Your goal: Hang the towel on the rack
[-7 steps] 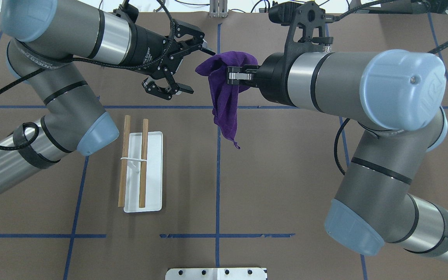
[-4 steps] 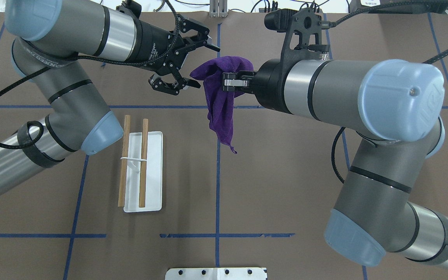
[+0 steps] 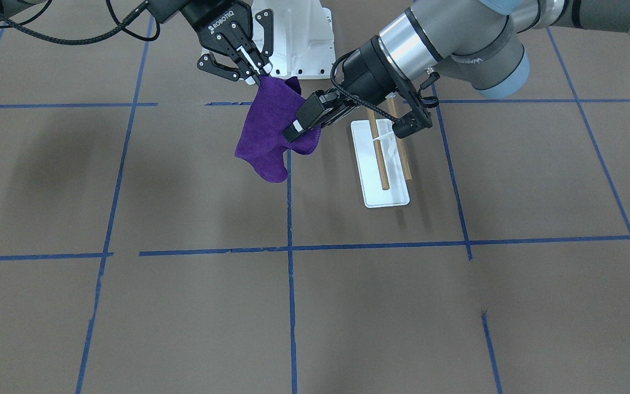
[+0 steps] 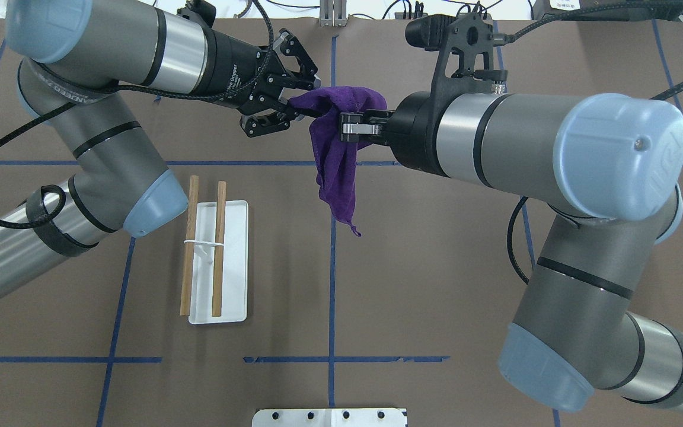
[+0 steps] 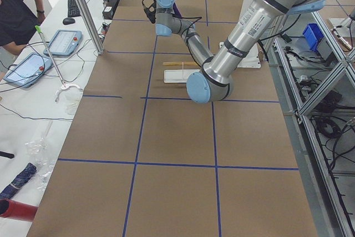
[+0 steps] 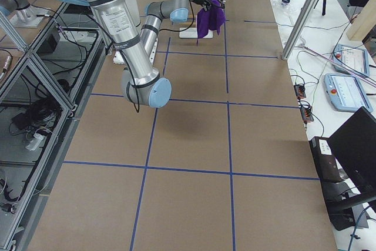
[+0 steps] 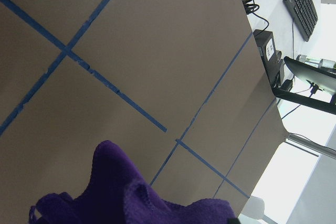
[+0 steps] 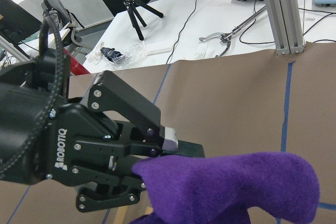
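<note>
- The rack [image 4: 218, 261] lies nearest, in the lower left of the overhead view on the brown table [image 4: 436, 284]. Its two wooden dowels sit side by side above a flat white base and run up the frame.
- The right arm enters from the lower right, folds at the elbow and runs its forearm level toward the centre. The right gripper [image 4: 346, 126] points toward frame left, jaws clamped on a bunched fold of the towel [image 4: 337, 166].
- The purple towel hangs in the air from that grip at upper centre, a loose tail drooping down the frame, well apart from the rack.
- Farthest, the left arm reaches across the upper left. The left gripper [image 4: 301, 99] points toward frame right, jaws apart on either side of the towel's corner; whether they touch it cannot be told.
</note>
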